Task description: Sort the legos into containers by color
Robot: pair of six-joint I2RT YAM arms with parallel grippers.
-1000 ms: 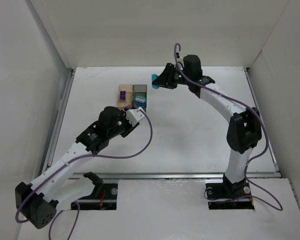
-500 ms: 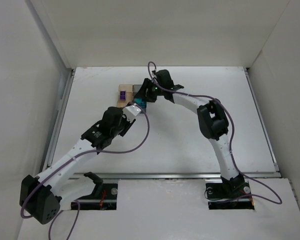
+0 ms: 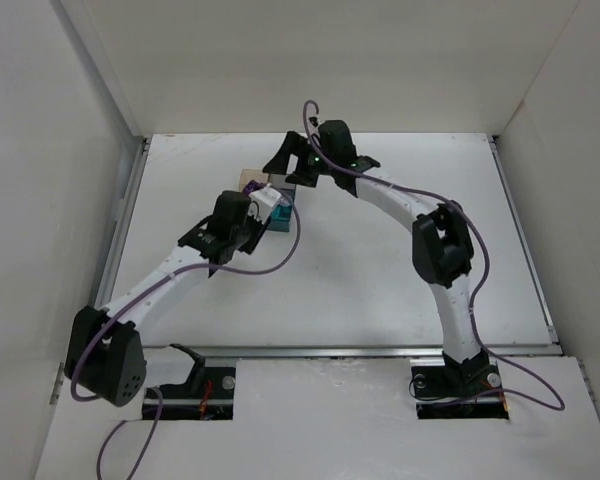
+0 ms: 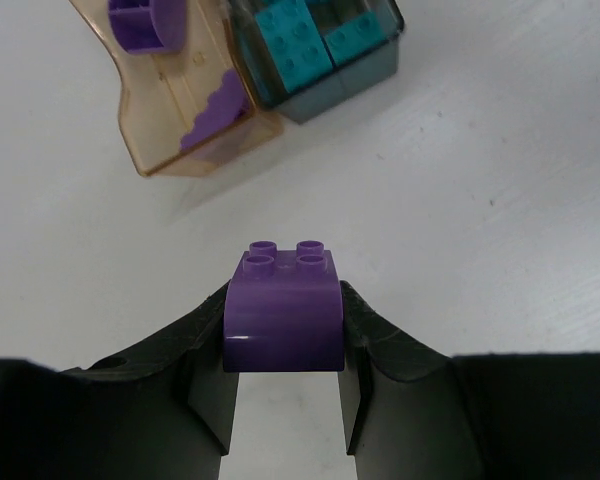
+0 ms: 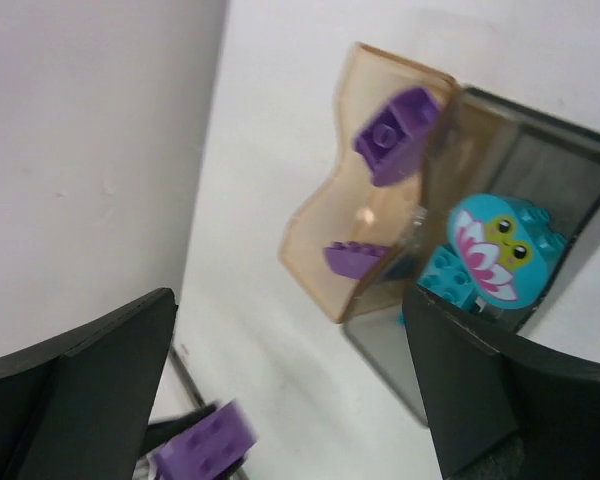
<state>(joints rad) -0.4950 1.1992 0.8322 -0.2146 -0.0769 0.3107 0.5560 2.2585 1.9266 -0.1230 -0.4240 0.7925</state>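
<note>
The left gripper (image 4: pixel 283 335) is clamped on a purple lego brick (image 4: pixel 283 315) with a rounded front and four studs on top, its two black fingers (image 4: pixel 205 390) pressed against the brick's sides and holding it above the white table (image 4: pixel 500 200). Just beyond it on the table lies the amber container (image 4: pixel 170 130), with a purple piece (image 4: pixel 140 20) at its far end and a second purple piece (image 4: pixel 215 120) against its near wall. The smoky grey container (image 4: pixel 365 70) touches the amber one side by side and holds teal bricks (image 4: pixel 292 45). In the overhead view both arms meet over this pair of boxes at the far middle of the table, the left arm's wrist covering part of them. The right gripper (image 5: pixel 290 300) hangs above the containers with its fingers spread wide and nothing between them. Its camera looks down on the amber box, and on a round teal piece with a flower face (image 5: pixel 500 250) on top of the teal bricks in the grey box.
</note>
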